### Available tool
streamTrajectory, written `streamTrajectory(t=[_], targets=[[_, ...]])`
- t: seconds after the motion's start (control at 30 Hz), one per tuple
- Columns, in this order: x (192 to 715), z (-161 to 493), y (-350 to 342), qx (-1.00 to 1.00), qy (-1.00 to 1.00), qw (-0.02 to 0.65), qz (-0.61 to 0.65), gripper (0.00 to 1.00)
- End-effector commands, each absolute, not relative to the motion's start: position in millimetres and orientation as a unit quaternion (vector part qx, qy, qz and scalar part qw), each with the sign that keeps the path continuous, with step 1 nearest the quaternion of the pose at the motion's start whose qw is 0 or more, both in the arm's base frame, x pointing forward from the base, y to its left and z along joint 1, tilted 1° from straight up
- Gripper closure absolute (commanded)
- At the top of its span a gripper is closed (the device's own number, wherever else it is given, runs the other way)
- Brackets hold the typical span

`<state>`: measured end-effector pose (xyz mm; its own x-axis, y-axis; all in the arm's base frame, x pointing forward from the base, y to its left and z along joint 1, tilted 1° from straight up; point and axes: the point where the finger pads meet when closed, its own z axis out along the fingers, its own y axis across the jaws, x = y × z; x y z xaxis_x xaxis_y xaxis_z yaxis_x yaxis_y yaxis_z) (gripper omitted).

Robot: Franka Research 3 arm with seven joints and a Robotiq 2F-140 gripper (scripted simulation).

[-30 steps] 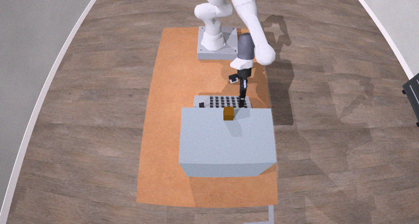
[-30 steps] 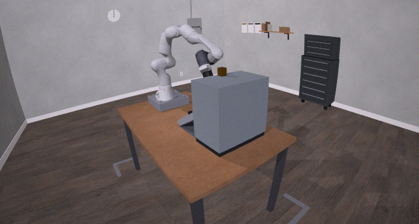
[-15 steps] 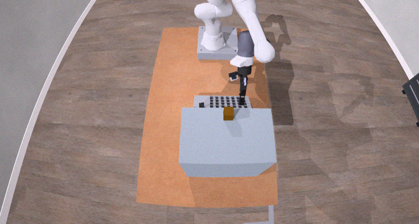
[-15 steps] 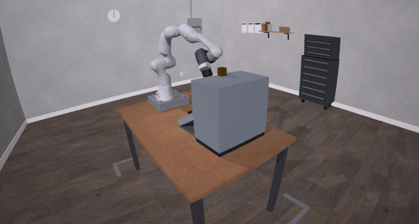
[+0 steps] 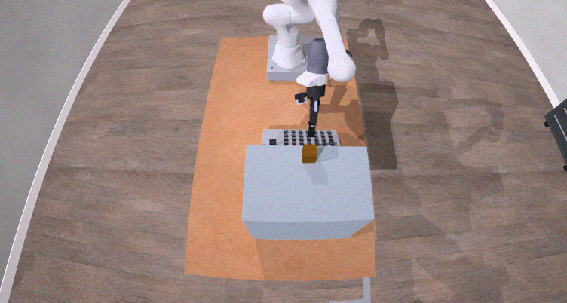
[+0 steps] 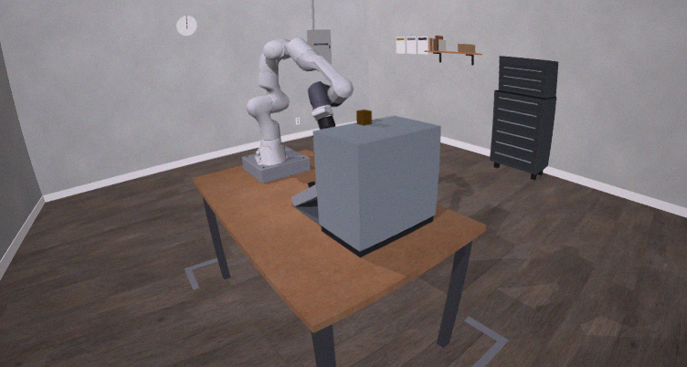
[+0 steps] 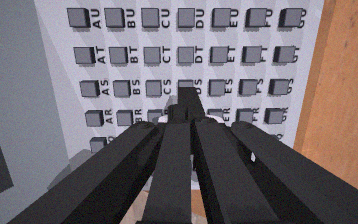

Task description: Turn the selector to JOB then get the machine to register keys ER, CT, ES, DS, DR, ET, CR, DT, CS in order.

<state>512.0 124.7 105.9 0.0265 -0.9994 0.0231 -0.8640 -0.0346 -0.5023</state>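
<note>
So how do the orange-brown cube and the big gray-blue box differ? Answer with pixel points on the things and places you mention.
The cube point(image 5: 309, 154) point(image 6: 364, 117) is orange-brown; the box point(image 5: 308, 189) point(image 6: 399, 182) is pale gray-blue. The cube is small, the box far larger. The cube sits on top of the box; the box stands on the table point(image 5: 222, 162) point(image 6: 269, 229). Both are plain-sided.

Wrist view: gripper point(image 5: 311, 134) point(image 6: 326, 122) point(image 7: 186, 101) blocks the DR key completely, plus parts of DS point(image 7: 185, 84), CR point(image 7: 155, 115) and ER point(image 7: 215, 115). Most of the row below is covered too. Can't tell if the tip touches a key. Top view: selector point(image 5: 272, 142) point(image 6: 311, 184) too small to read, key names likewise; arm point(image 5: 331, 26) point(image 6: 298, 54) cut off at the top edge. Exterior: big gray housing point(image 5: 308, 189) point(image 6: 377, 182) point(image 7: 5, 75) hides the fingertips and keys.
</note>
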Motion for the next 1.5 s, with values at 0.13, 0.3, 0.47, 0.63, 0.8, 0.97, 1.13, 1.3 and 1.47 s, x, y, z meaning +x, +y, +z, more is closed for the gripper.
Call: streamTrajectory(t=[0.13, 0.3, 0.47, 0.63, 0.8, 0.97, 1.13, 1.3, 1.47], targets=[[511.6, 103.1, 118.5, -0.699, 0.662, 0.194, -0.186, 0.90], [511.9, 102.5, 118.5, -0.699, 0.662, 0.194, -0.186, 0.90], [513.6, 99.8, 118.6, -0.699, 0.662, 0.194, -0.186, 0.90], [516.3, 95.3, 118.7, -0.699, 0.662, 0.194, -0.186, 0.90], [518.1, 92.3, 118.8, -0.699, 0.662, 0.194, -0.186, 0.90], [520.8, 87.9, 119.0, -0.699, 0.662, 0.194, -0.186, 0.90], [522.6, 85.1, 119.0, -0.699, 0.662, 0.194, -0.186, 0.90], [522.9, 84.4, 119.1, -0.699, 0.662, 0.194, -0.186, 0.90], [523.0, 84.3, 119.1, -0.699, 0.662, 0.194, -0.186, 0.90]])
